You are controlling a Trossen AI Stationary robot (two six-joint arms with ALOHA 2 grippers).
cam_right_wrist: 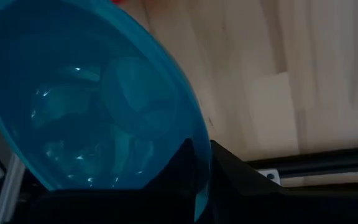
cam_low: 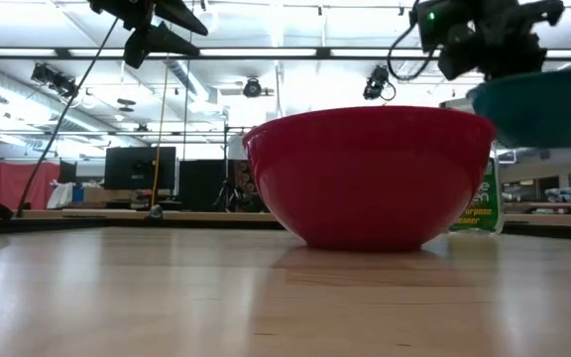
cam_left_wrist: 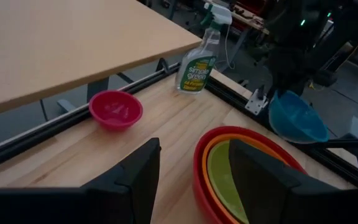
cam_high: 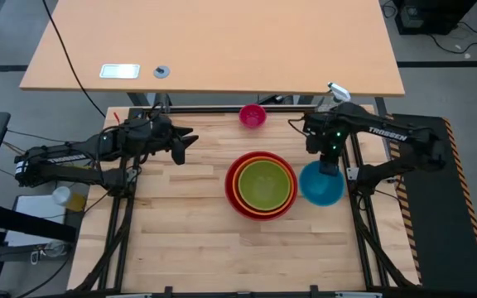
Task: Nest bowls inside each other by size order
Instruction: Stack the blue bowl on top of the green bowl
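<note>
The right claw (cam_high: pixel 330 164) pinches the near rim of the blue bowl (cam_high: pixel 320 184), one finger inside and one outside, as its wrist camera shows. From table height that bowl hangs clear of the wooden desk (cam_high: pixel 180 240), tilted a little, up beside the red bowl's rim. Looking down from above, the blue bowl sits just to the right of the stack, its edge close against the red rim; whether they touch I cannot tell.

The stack stands near the middle of the desk: the red bowl (cam_high: pixel 232 192) is outermost, the orange bowl (cam_high: pixel 239 195) sits inside it, and the lime green bowl (cam_high: pixel 266 184) sits inside that, all upright and centred.

The small magenta pink bowl (cam_high: pixel 252 116) rests alone at the far edge of the desk, well apart from the stack, upright on the wood.

A clear spray bottle (cam_left_wrist: pixel 198 60) with a green label stands at the far right corner, behind the right arm.

The left claw (cam_high: pixel 190 140) hovers over the left part of the desk, well above the wood, its fingers spread and holding nothing, pointing toward the stack.
</note>
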